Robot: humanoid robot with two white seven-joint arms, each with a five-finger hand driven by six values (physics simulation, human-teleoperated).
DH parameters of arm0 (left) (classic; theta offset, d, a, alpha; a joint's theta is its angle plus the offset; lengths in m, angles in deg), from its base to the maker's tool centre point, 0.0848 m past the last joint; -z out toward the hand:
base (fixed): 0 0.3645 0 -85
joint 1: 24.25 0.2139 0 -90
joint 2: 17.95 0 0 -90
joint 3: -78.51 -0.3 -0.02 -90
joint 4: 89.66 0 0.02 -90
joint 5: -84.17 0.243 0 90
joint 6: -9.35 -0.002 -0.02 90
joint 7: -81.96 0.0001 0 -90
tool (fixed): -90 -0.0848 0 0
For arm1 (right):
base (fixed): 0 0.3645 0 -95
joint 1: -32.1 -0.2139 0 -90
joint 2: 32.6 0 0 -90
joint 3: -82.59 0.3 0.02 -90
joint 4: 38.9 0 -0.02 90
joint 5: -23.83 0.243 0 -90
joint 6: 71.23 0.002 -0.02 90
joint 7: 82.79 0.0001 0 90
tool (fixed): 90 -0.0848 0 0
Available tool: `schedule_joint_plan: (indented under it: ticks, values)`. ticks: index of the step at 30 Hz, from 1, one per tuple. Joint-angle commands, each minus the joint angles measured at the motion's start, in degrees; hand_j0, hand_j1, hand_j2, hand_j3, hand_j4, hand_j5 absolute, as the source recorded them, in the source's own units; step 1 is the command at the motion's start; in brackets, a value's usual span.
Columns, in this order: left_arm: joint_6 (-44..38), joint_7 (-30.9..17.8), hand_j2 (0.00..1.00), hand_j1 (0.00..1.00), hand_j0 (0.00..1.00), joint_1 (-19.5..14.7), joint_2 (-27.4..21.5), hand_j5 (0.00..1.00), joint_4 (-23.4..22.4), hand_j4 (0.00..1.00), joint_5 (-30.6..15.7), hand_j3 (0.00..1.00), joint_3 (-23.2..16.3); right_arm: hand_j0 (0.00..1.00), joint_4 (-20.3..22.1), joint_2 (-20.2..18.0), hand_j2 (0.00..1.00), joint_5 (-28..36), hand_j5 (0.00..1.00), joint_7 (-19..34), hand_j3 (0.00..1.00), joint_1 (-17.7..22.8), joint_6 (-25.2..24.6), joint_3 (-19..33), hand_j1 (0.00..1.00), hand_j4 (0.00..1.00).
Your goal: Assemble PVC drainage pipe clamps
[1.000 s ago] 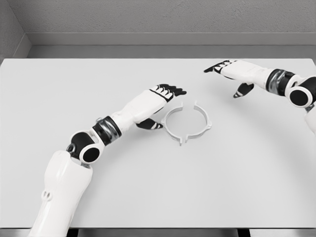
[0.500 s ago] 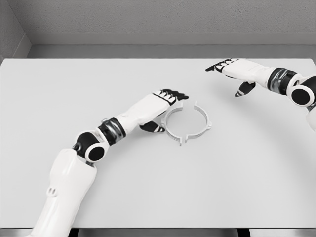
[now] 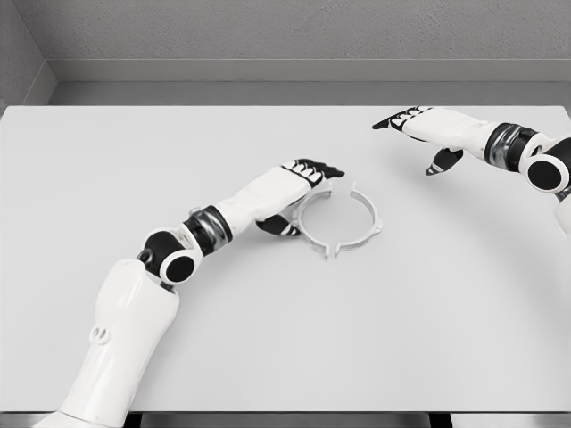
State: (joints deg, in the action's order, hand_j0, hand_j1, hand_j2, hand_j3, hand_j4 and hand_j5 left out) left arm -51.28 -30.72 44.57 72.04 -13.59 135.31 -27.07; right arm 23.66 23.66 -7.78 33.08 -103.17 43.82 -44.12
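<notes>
Pipe clamp ring [image 3: 339, 223] lies flat on table [image 3: 268, 339], near centre. Left hand [image 3: 290, 185] at ring's left rim, fingers extended over rim, thumb beside it, nothing gripped. Right hand [image 3: 421, 125] beyond ring, well apart, fingers extended, empty.

A broad white table [image 3: 268, 339] fills most of the view. Beyond the table's far edge runs a strip of grey floor [image 3: 268, 93], and behind that stands a textured grey wall [image 3: 294, 27], with a side wall [image 3: 13, 53] at the table's far left corner.
</notes>
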Motion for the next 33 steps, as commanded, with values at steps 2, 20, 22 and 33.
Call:
schedule_joint_plan:
  ticks: [2, 20, 22, 33]
  values:
    - [0.0, 0.0, 1.0, 1.0, 1.0, -0.4, 0.0, 1.0, -0.7, 1.0, -0.3, 1.0, -0.3, 1.0, 0.0, 0.0, 1.0, 0.2, 1.0, 0.0, 1.0, 0.0, -0.1, 0.1, 1.0, 1.0]
    - [0.2, 0.1, 1.0, 1.0, 1.0, -1.0, 0.0, 1.0, -0.4, 1.0, -0.7, 1.0, -0.8, 1.0, 0.1, -0.1, 1.0, 0.4, 1.0, 0.0, 1.0, 0.1, -0.1, 0.1, 1.0, 1.0]
    - [0.2, 0.0, 1.0, 1.0, 1.0, -1.1, 0.0, 1.0, -0.2, 1.0, -1.1, 1.0, -0.6, 1.0, 0.1, -0.1, 1.0, 0.5, 1.0, 0.0, 1.0, 0.1, -0.1, 0.1, 1.0, 1.0]
    - [-0.4, 0.0, 1.0, 1.0, 1.0, -5.7, -1.1, 1.0, -6.3, 1.0, -0.9, 1.0, 3.4, 1.0, -0.7, -2.0, 1.0, 0.7, 1.0, -0.2, 1.0, 0.0, -0.1, 1.6, 1.0, 1.0]
